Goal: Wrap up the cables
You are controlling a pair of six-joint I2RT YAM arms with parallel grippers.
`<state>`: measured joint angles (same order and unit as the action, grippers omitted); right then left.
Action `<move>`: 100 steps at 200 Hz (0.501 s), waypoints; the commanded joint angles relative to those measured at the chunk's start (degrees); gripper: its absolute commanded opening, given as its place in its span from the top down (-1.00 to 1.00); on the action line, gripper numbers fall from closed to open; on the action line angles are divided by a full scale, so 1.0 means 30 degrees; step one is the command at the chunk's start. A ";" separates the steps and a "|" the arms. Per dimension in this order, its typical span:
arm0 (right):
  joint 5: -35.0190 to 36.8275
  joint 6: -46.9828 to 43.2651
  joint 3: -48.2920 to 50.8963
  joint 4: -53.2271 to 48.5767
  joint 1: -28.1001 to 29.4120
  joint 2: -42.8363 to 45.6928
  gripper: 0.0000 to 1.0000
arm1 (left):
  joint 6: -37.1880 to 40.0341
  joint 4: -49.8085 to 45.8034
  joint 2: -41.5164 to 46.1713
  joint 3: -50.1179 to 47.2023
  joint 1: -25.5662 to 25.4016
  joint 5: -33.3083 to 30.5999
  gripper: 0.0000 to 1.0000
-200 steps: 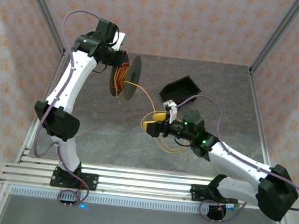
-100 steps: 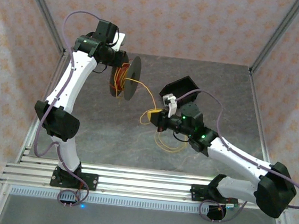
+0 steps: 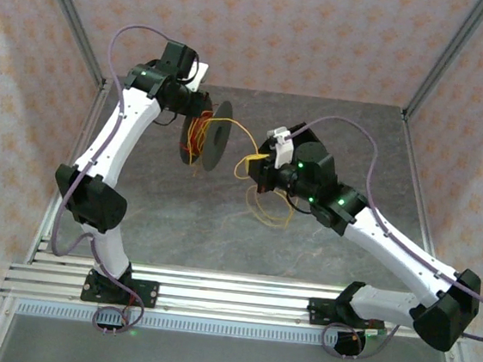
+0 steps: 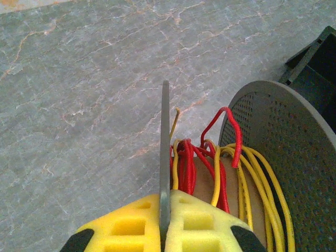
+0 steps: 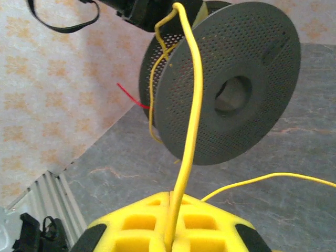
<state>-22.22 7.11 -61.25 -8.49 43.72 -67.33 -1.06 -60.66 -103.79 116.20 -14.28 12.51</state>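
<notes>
Since the cables are the whole point, they're being covered first. A good few turns of red and yellow wire are being carried on the hub of the grey perforated spool. Up close, the cables are being bunched loosely between the two flanges rather than packed tight, with a red loop being poked out above the rest. One yellow strand is being led off the spool and across to the right gripper. More yellow wire is being left in slack loops on the table, just under the right arm.

The spool is being held up off the table, on edge, by the left gripper. Its yellow pads are being squeezed shut on the thin rim of the near flange. The right gripper is being clamped closed as well, pinching that yellow strand, which is being run up to the spool right in front of it. A black bin is being passed over at the far side, apart from the wire.

Progress is being judged as partway: some wraps are on, but the loops on the table are not yet wound, so plenty of feeding round the hub is being left to do.
</notes>
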 commanded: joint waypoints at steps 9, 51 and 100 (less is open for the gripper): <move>0.1774 -0.1187 -0.2403 -0.2414 0.0016 -0.0887 1.00 | 0.0527 0.1325 0.1554 -0.0107 -0.0273 -0.0539 1.00; 0.2876 -0.1544 -0.6318 -0.5384 -0.1098 -0.2835 1.00 | 0.0824 0.1503 0.2165 -0.0816 -0.0678 -0.0235 1.00; 0.2853 -0.2232 -1.0535 -0.7682 -0.2872 -0.5537 1.00 | 0.1245 0.1590 0.3162 -0.2011 -0.0922 0.0417 1.00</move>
<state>-16.29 2.81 -86.72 -27.16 36.91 -81.01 0.67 -58.94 -99.18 111.00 -16.49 11.75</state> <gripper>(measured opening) 0.050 0.056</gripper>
